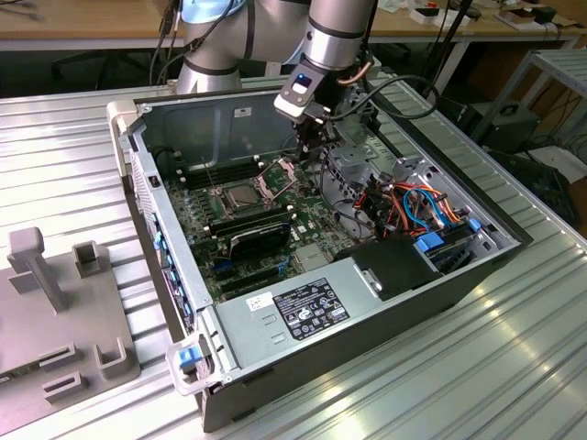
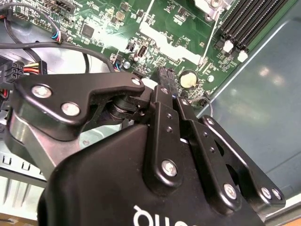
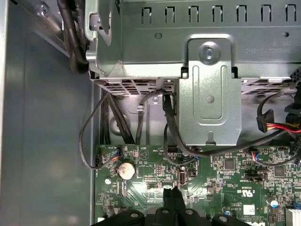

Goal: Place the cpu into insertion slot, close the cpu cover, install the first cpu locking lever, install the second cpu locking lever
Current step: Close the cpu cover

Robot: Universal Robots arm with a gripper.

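The cpu (image 1: pixel 240 195) lies silvery face up in the insertion slot (image 1: pixel 223 205), around which spread the open computer case (image 1: pixel 220 115) and its green motherboard (image 1: pixel 303 215). The gripper (image 1: pixel 313 151) hangs near the slot, beside the raised cpu cover (image 1: pixel 275 172), jaws pressed together on nothing.

Exterior view: set high and well back, looking slantwise down into the open computer case (image 1: pixel 211 115), whole motherboard (image 1: pixel 307 209) seen. Both wrist views: close above that motherboard, on opposite sides of the end effector (image 3: pixel 170 191) (image 2: pixel 162 77), sharing the coin battery (image 2: pixel 188 79) (image 3: pixel 126 170).
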